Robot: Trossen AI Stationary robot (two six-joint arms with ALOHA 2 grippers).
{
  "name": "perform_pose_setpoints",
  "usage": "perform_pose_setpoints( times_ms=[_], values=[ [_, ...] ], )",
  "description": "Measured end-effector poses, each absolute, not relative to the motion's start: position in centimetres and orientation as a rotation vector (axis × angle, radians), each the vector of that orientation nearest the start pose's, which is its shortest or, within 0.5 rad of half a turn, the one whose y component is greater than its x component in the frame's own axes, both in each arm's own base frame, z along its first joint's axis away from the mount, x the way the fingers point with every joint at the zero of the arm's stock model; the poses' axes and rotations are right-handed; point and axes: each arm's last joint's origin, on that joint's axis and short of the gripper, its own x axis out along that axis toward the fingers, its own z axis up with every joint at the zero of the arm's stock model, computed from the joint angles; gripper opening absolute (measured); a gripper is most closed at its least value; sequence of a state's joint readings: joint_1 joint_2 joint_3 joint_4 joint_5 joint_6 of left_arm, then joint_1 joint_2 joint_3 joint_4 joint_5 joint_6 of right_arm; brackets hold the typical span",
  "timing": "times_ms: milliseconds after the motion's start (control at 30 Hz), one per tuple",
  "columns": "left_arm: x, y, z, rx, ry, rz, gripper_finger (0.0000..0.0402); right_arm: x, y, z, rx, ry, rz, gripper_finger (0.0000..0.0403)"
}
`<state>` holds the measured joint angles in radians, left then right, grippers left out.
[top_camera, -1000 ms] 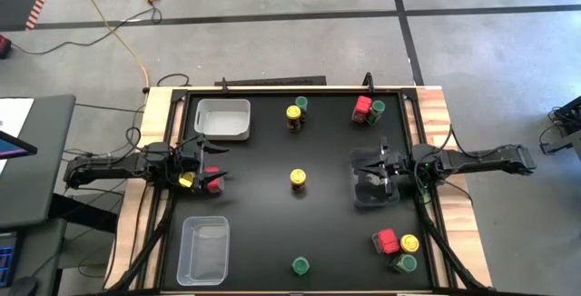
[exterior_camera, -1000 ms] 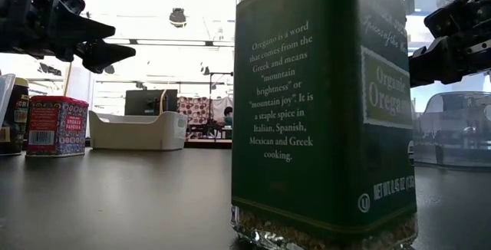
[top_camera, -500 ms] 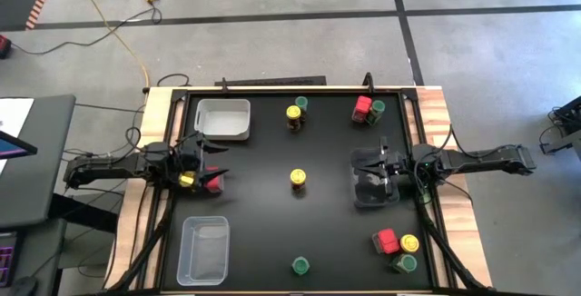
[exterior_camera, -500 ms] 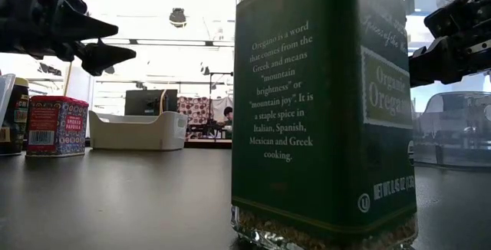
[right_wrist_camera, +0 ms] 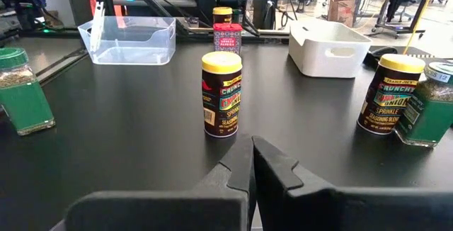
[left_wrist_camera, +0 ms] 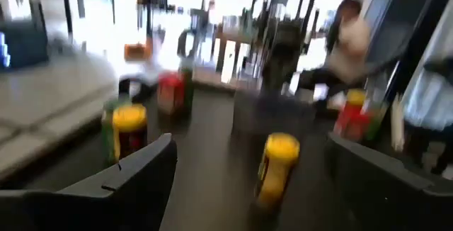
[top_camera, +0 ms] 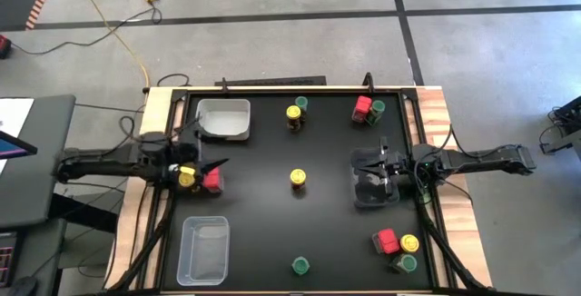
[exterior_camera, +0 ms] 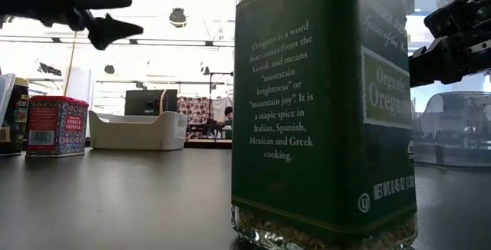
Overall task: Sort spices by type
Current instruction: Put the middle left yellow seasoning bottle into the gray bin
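The spices stand scattered on the black table [top_camera: 263,214]. A yellow-lidded jar [top_camera: 298,178] is at the middle. A yellow-lidded jar [top_camera: 186,178] and a red tin [top_camera: 211,181] stand at the left edge, and my left gripper [top_camera: 216,167] hangs open above them, level and empty. In the low view its fingers [exterior_camera: 115,29] are high over the red tin [exterior_camera: 54,126]. My right gripper [top_camera: 360,162] is shut over a clear bin [top_camera: 374,187] at the right. A green-lidded oregano jar [exterior_camera: 322,112] stands at the near edge.
A white bin [top_camera: 222,119] sits far left and a clear bin [top_camera: 203,251] near left. Jar pairs stand at the far edge [top_camera: 295,113] and far right [top_camera: 368,108]. A red tin, a yellow jar and a green jar cluster near right [top_camera: 398,246].
My left gripper has gone straight up from just above the yellow jar and red tin to well above them, staying open and level. The spices have not moved.
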<state>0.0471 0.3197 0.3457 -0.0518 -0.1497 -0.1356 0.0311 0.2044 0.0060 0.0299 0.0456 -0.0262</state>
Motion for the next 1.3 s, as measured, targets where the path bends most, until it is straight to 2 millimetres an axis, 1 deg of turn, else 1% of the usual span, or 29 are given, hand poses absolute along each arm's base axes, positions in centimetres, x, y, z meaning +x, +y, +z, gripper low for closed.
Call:
perform_pose_setpoints(
  times_ms=[167,333,467,600,700,867,967,1133,1300],
  values=[
    [12.1,1.0,28.7,-0.111,0.256,0.208,0.034,10.9,0.2,15.1,-0.033,0.168,-0.012,0.0036],
    [12.7,1.0,32.0,-0.089,0.506,0.216,0.034,10.9,0.2,15.1,-0.033,0.169,-0.013,0.0036],
    [13.4,1.1,34.2,-0.081,0.566,0.221,0.034,10.9,0.2,15.1,-0.033,0.168,-0.012,0.0036],
    [14.0,1.1,35.2,-0.123,0.554,0.233,0.034,10.9,0.2,15.1,-0.033,0.168,-0.012,0.0036],
    [14.6,1.1,35.5,-0.132,0.516,0.233,0.034,10.9,0.2,15.2,-0.033,0.168,-0.012,0.0036],
    [15.6,1.2,34.8,-0.143,0.57,0.25,0.0343,10.9,0.2,15.2,-0.033,0.168,-0.012,0.0036],
    [16.1,1.3,34.2,-0.134,0.626,0.294,0.0357,10.9,0.2,15.1,-0.033,0.168,-0.012,0.0036],
    [17.2,1.4,33.3,-0.19,0.678,0.334,0.0392,10.9,0.2,15.1,-0.033,0.168,-0.012,0.0036],
    [18.3,1.4,32.6,-0.233,0.714,0.342,0.0399,10.9,0.2,15.1,-0.033,0.168,-0.012,0.0036]
  ],
)
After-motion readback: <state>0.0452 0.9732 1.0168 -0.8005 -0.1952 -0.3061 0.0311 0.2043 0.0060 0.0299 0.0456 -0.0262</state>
